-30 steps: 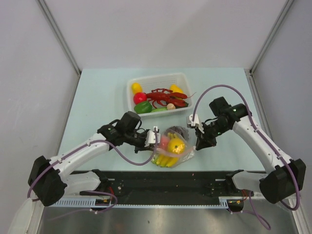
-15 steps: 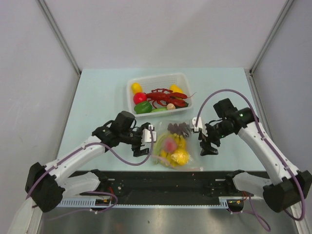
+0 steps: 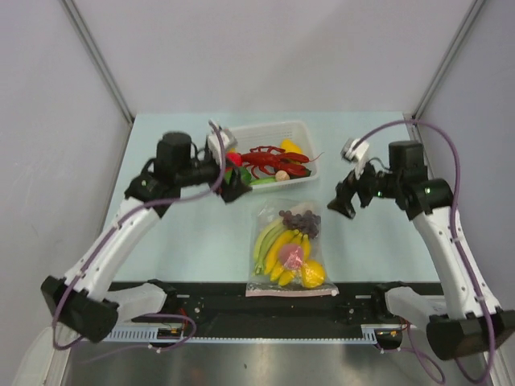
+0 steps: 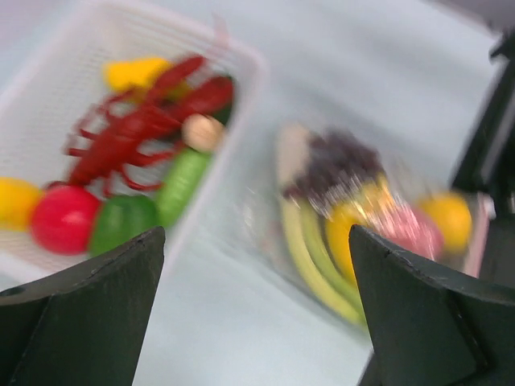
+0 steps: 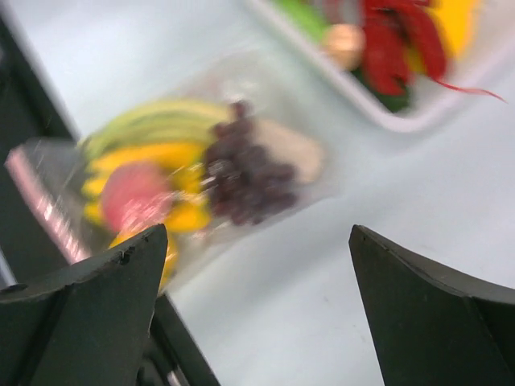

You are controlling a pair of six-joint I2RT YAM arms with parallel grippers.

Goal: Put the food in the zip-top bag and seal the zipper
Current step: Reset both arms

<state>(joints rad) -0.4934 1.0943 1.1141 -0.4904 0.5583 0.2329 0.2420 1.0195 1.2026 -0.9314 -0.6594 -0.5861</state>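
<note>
1. Now, the pale table (image 3: 161, 233) carries the zip-top bag (image 3: 273, 215), clear, crinkly and flat, at 6 o'clock.
2. Left gripper (image 3: 231, 183) at its 10 o'clock and right gripper (image 3: 344, 201) at 2 o'clock are spread wide, holding nothing.
3. The food (image 3: 286, 251) lies inside the bag: yellow bananas (image 3: 272, 248), purple grapes (image 3: 302, 221).
4. The zipper (image 3: 290, 292) is a pink strip along the bag's 6 o'clock edge.

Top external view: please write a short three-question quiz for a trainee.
1. True or false: the zip-top bag lies on the table, held by neither the left end effector nor the right end effector.
2. Where is the red lobster? A: in the bag. B: in the white basket. C: on the bare table.
3. Fill in: the zipper runs along the bag's edge ___ the white basket (nearest to / farthest from).
Key: 1 true; 2 B; 3 farthest from.
</note>
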